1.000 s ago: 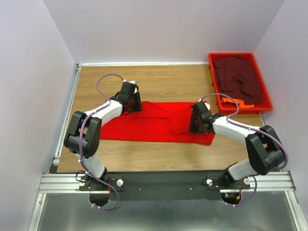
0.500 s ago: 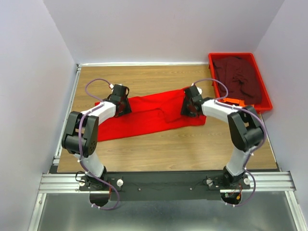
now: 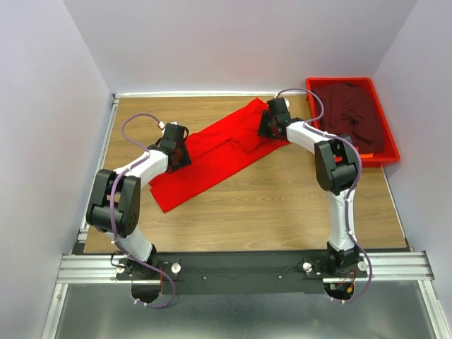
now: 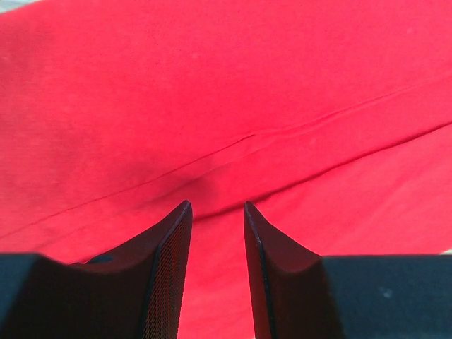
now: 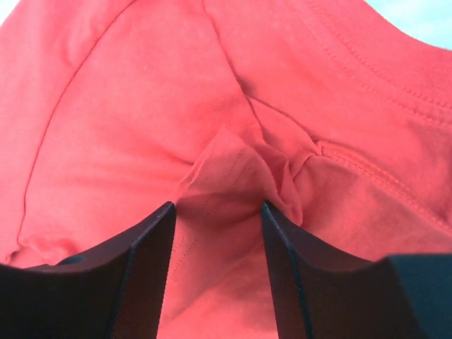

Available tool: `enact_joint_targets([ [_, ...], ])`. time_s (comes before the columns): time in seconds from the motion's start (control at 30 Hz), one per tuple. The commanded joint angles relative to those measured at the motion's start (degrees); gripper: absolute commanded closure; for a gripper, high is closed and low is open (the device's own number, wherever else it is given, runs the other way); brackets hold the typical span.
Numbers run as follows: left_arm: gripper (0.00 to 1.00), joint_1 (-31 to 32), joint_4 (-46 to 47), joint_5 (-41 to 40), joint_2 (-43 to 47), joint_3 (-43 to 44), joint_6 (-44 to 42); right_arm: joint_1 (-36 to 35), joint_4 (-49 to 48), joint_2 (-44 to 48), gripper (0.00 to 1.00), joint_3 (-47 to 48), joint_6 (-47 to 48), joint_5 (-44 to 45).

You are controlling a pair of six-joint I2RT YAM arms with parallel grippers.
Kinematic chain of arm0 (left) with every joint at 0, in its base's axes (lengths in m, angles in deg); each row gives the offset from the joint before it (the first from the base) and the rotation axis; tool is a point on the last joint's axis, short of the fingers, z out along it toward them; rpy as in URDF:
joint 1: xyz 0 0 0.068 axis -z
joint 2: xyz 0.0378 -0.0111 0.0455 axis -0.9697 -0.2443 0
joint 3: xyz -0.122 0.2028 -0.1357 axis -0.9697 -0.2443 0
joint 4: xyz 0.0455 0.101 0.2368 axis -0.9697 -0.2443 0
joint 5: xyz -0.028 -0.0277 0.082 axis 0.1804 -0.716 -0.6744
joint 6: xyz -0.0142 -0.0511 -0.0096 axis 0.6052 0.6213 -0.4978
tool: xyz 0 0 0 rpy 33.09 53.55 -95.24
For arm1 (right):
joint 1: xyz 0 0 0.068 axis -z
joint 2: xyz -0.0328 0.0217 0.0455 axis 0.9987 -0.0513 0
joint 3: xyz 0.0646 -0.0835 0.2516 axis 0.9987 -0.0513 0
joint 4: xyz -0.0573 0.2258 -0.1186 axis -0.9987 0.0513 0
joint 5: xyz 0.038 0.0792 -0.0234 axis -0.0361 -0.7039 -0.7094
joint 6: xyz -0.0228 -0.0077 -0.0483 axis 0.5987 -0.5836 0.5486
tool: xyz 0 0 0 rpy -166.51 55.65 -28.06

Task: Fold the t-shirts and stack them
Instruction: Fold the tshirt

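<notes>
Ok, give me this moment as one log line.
red shirt: slanted across table | left gripper: partly open above red shirt | right gripper: straddling bunched cloth | maroon shirt: in tray

From where I stand this is a robotics lab: a boxed-in test cell, not a home or a shop. Plain pale walls (image 3: 247, 42) close off the left, far and right sides of a wood-grain surface (image 3: 282, 205). Along its near edge runs a bare aluminium rail (image 3: 88, 267) with the left arm (image 3: 138, 168) and right arm (image 3: 337, 169) bolted on, purple cables (image 3: 138, 117) looping along them. A red plastic tray (image 3: 381, 159) sits far right.
</notes>
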Motion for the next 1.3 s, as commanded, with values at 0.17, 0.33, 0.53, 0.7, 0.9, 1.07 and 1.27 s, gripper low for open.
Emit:
enact_joint_targets([
  [0.17,0.57,6.74,-2.99,-4.68,2.57,-3.41,0.26,1.09,5.21,-10.63,0.34,7.42,7.97,-2.17],
  [0.33,0.59,11.75,-3.35,-4.16,0.46,-5.26,2.99,1.62,5.30,-11.95,0.27,10.14,11.39,-1.82],
  [0.53,0.61,17.82,-3.52,-1.52,-2.62,-2.64,5.80,1.71,5.22,-10.64,0.13,12.60,13.33,-1.30],
  [0.7,0.61,22.12,-3.52,0.94,-4.46,1.14,8.70,1.71,5.22,-7.74,0.04,14.71,13.78,-1.21],
  [0.9,0.61,28.45,-3.17,4.62,-8.15,6.77,11.08,1.71,5.74,-2.29,0.01,13.84,10.62,1.76],
  [1.07,0.61,34.59,-2.47,6.83,-11.75,11.24,11.69,1.71,6.71,2.36,0.00,8.41,8.94,5.99],
  [1.27,0.62,36.98,-4.13,4.31,-11.86,16.26,10.91,1.71,6.89,3.69,0.00,5.05,6.92,7.84],
])
